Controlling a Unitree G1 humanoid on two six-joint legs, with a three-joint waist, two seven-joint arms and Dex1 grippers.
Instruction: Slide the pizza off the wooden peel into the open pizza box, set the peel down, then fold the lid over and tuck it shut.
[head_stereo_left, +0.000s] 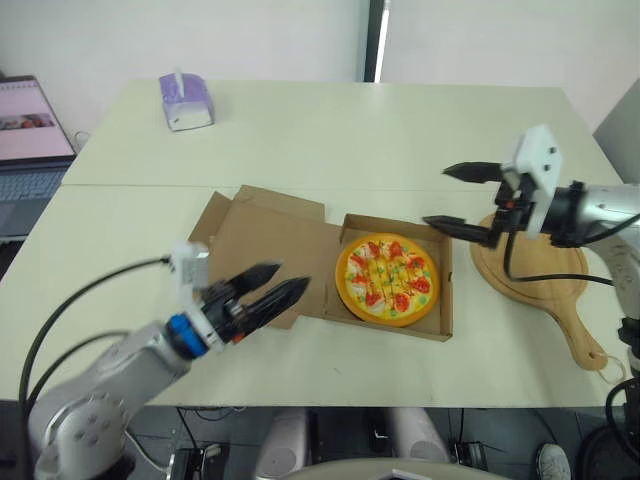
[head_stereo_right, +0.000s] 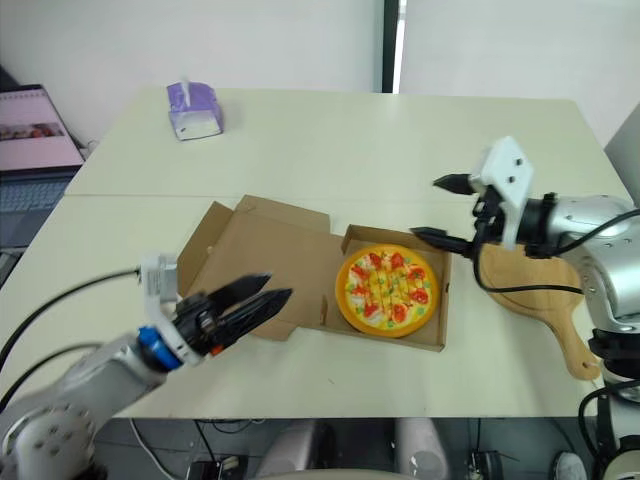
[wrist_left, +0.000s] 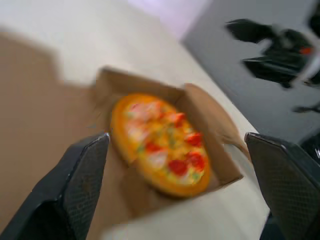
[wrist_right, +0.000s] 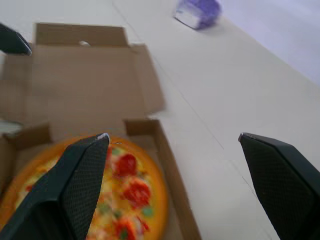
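Spanning both head views, the pale table (head_stereo_left: 400, 130) carries a brown cardboard pizza box (head_stereo_left: 265, 240). The box lies open, with its lid flat on the robot's left side of the tray and the side flaps spread out. A wooden peel (head_stereo_left: 545, 285), round with a short handle, rests bare just beside the box's right wall. The pizza (head_stereo_left: 388, 279) sits inside the box's tray and fills most of it. It has an orange rim with red slices and white and green bits on top. The left gripper (head_stereo_left: 293, 275) hovers over the near edge of the box's lid, fingers spread and empty. The right gripper (head_stereo_left: 435, 195) hangs above the box's right wall, fingers wide apart, holding nothing. A purple tissue pack (head_stereo_left: 186, 101) lies well beyond the box.
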